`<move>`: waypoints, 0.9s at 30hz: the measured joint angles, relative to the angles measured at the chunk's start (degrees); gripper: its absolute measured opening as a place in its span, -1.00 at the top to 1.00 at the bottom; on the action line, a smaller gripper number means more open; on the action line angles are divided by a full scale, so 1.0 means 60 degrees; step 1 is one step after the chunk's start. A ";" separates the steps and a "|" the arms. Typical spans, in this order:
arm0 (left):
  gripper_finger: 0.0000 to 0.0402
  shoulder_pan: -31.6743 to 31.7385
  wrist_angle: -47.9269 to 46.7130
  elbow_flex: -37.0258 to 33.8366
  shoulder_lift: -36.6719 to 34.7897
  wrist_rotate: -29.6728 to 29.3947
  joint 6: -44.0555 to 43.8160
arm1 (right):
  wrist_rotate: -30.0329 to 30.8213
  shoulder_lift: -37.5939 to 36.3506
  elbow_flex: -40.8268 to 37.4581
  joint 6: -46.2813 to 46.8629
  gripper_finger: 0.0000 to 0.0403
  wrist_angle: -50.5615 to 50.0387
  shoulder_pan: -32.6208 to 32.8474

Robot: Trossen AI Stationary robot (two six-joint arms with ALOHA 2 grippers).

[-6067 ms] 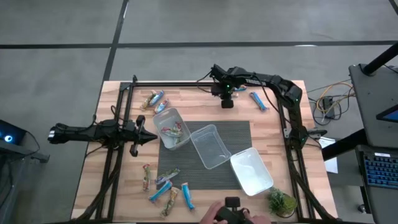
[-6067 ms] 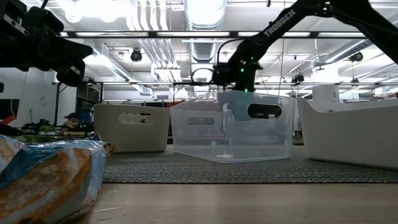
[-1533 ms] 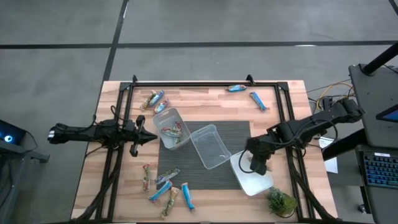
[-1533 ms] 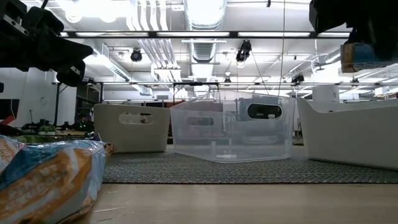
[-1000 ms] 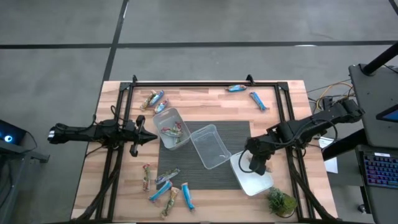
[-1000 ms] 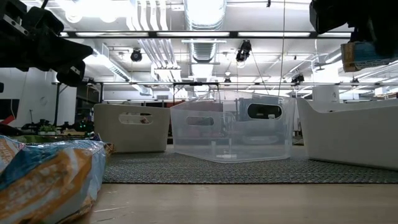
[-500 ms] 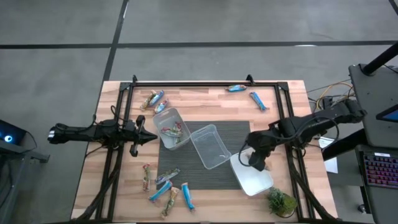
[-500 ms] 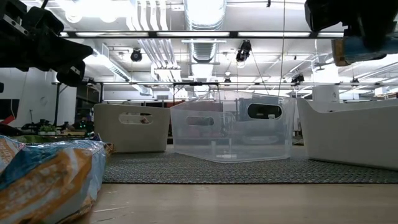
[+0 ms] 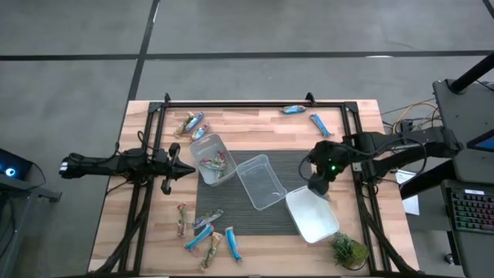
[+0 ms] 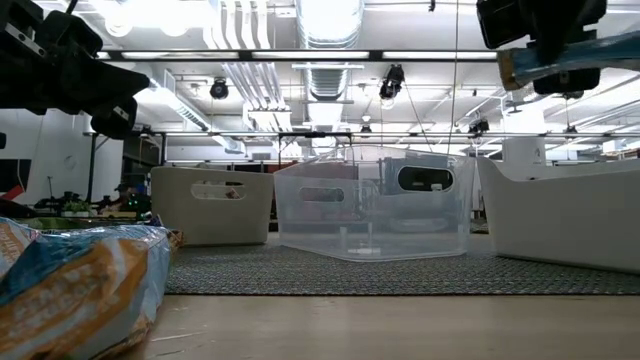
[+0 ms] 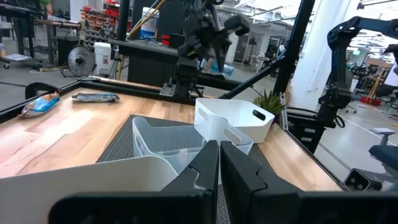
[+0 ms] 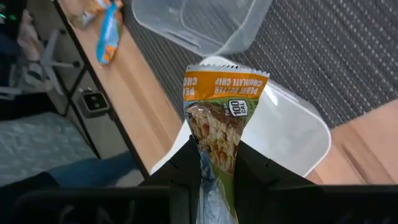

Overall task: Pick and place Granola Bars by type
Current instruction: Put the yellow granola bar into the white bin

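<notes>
My right gripper (image 9: 318, 185) hangs above the far rim of the right-hand white tub (image 9: 312, 218), shut on a granola bar (image 12: 221, 118) with orange and green print. The low view shows that bar (image 10: 560, 60) high up, tilted. My left gripper (image 9: 184, 171) waits shut at the table's left, beside the left tub (image 9: 202, 147), which holds a few bars (image 9: 214, 161). Loose bars lie flat on the wood at near left (image 9: 204, 232), far left (image 9: 191, 123) and the far edge (image 9: 294, 109). My right gripper pinches the bar between its two fingers (image 12: 186, 168), at the part nearest the wrist (image 12: 217, 158). The crimped free end (image 12: 227, 78) sticks out past the fingertips. The fingers slant down from the table's right side, and the bar is lifted clear above the tub.
A middle clear tub (image 9: 261, 181) stands on the dark mat (image 9: 297, 166) between the other two. A small green plant (image 9: 349, 251) sits at the near right corner. A black frame (image 9: 231, 103) borders the table. Another blue bar (image 9: 320, 125) lies at far right.
My right gripper has gone up and toward the table's far edge with the bar, from over the right tub's middle to its far rim, rolling so that the bar now tilts. It stays shut on the bar.
</notes>
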 joint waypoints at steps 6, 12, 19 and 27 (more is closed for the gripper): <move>1.00 -0.0003 -0.0001 0.0003 0.0003 0.0000 -0.0003 | -0.0142 -0.0476 0.0002 -0.0003 0.71 0.0272 -0.0236; 1.00 0.0000 -0.0001 0.0000 0.0003 0.0000 0.0000 | -0.0226 -0.0828 0.0003 0.0004 0.71 0.0928 -0.0260; 1.00 0.0000 0.0000 0.0000 0.0001 0.0000 -0.0003 | -0.0307 -0.0884 0.0003 0.0004 0.71 0.1731 -0.0267; 1.00 0.0001 -0.0001 0.0001 0.0000 0.0000 0.0000 | -0.0328 -0.0878 0.0003 0.0000 0.71 0.2184 -0.0267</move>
